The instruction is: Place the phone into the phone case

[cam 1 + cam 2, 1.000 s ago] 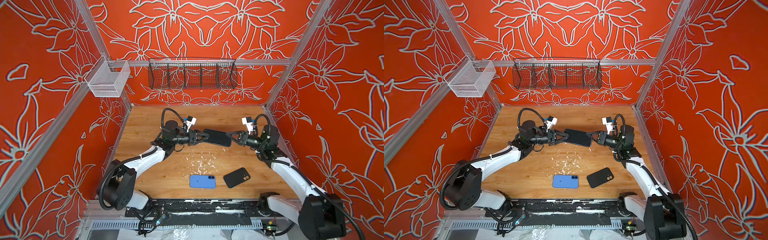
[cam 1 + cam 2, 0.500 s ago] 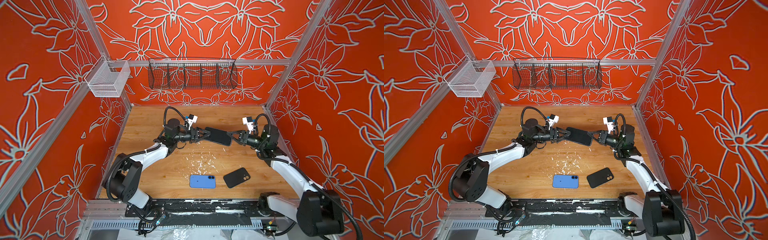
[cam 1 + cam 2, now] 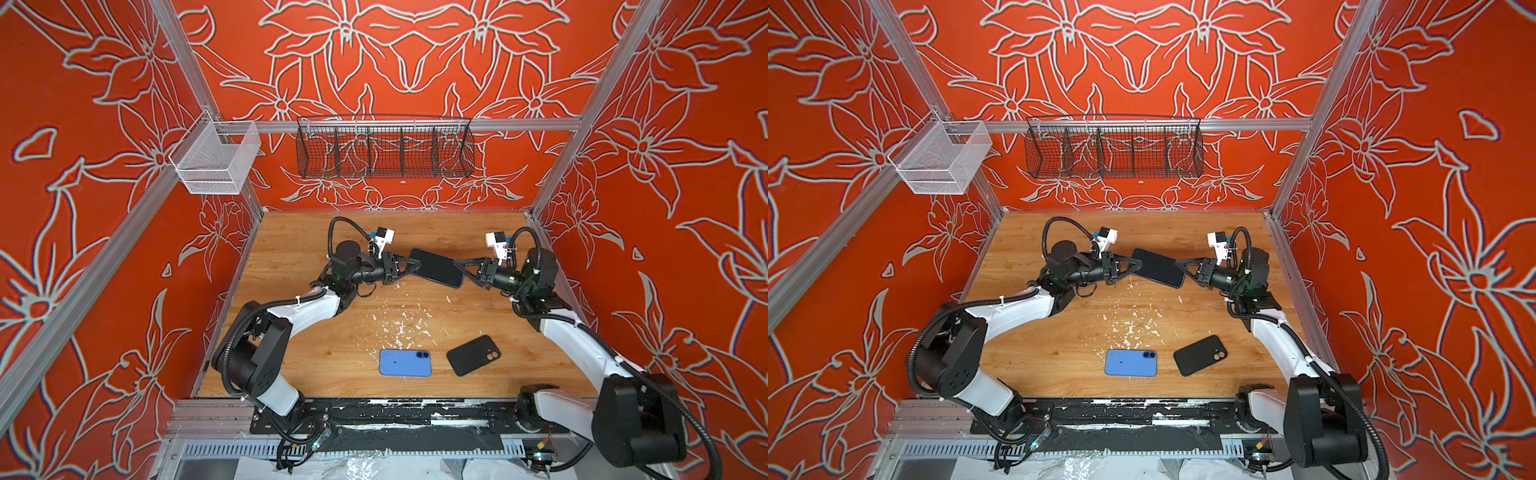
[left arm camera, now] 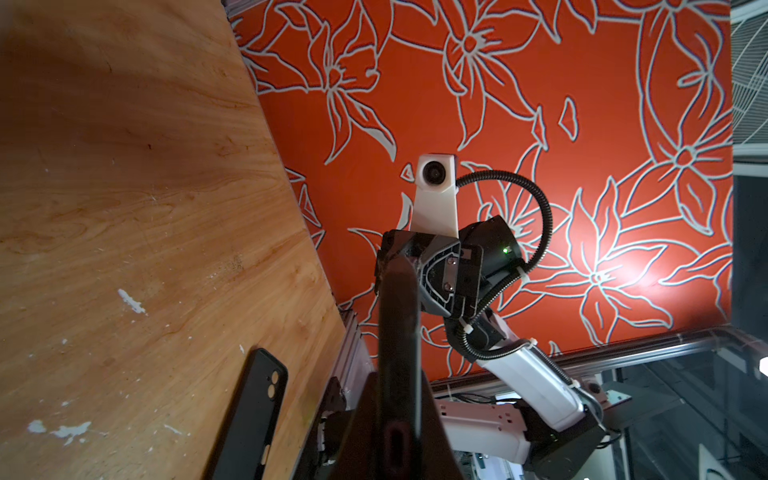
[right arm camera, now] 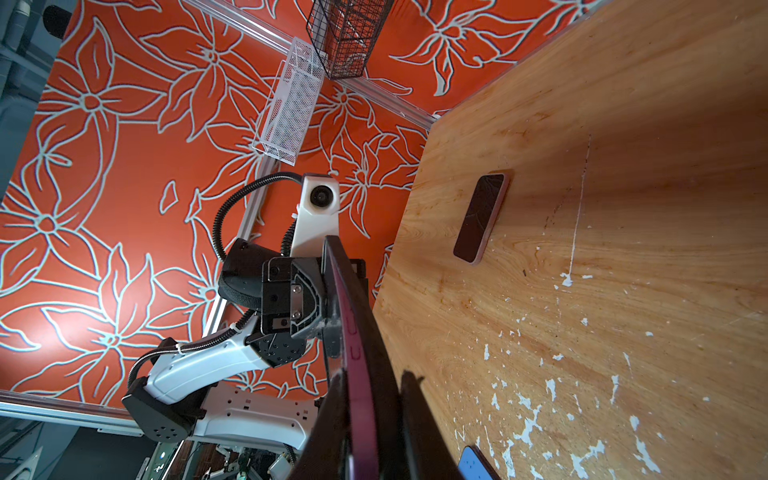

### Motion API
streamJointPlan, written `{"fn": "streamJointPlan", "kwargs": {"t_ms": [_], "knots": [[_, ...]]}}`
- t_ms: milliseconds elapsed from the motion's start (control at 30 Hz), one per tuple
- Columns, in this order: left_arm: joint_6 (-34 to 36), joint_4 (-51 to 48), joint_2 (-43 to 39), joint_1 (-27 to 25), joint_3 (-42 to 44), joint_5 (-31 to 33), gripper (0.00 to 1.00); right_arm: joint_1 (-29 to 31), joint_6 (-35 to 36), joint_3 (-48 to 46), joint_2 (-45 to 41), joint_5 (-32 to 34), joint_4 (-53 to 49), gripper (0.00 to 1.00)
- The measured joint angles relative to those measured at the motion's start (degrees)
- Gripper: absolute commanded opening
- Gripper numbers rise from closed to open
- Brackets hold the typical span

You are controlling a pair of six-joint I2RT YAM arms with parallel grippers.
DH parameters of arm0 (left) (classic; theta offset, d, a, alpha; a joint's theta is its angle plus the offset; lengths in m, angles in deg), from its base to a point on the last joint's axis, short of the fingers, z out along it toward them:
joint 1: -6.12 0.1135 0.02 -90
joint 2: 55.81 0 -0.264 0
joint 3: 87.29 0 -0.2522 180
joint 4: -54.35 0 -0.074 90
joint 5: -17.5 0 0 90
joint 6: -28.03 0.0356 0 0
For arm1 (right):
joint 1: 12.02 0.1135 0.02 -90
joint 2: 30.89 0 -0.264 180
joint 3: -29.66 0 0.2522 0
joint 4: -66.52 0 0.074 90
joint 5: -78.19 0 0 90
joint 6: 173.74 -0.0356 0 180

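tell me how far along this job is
Done: a dark phone is up off the table. In hand: left gripper and right gripper clamp its two ends; whether it's cased is unclear. To do: black case lies empty beside the blue phone.

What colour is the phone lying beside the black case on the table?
The phone is blue, best seen in a top view.

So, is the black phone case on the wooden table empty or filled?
Empty, apparently: the black phone case lies back up, and the wooden table shows through both camera holes.
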Motion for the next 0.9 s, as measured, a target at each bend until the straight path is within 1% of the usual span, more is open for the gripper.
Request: {"fn": "streamJointPlan", "kwargs": {"t_ms": [33, 100, 167, 233, 300, 367, 533, 767, 900], "knots": [[-0.2, 0.1, 0.0, 0.0, 0.1, 0.1, 0.00, 0.0, -0.1, 0.0, 0.0, 0.0, 0.0, 0.02], [-0.3, 0.6, 0.0, 0.0, 0.4, 0.2, 0.00, 0.0, -0.2, 0.0, 0.0, 0.0, 0.1, 0.23], [-0.5, 1.6, 0.0, 0.0, 1.0, 0.4, 0.00, 0.0, -0.2, 0.0, 0.0, 0.3, -0.4, 0.38], [-0.4, 2.9, -0.1, -0.1, 1.6, 0.7, 0.00, 0.0, 0.1, 0.0, 0.2, 0.8, -1.5, 0.43], [-0.4, 3.5, -0.5, 0.0, 2.3, 1.0, 0.00, -0.6, 0.1, 0.0, 0.2, 1.0, -2.2, 0.45], [-0.4, 4.0, -1.0, 0.3, 3.1, 1.2, 0.00, -1.2, 0.0, 0.0, 0.2, 1.0, -2.2, 0.44], [-0.4, 4.3, -1.6, 0.5, 3.6, 1.4, 0.00, -1.5, -1.1, -0.5, 0.2, 0.3, -0.3, 0.37], [-1.5, 5.6, -1.5, 0.7, 3.6, 1.5, 0.00, -1.5, -3.6, -1.7, 1.2, -2.0, 4.7, 0.36], [-1.9, 5.8, -1.5, 0.7, 3.6, 1.5, 0.00, -1.5, -4.6, -1.9, 1.3, -2.3, 6.5, 0.30]]}}
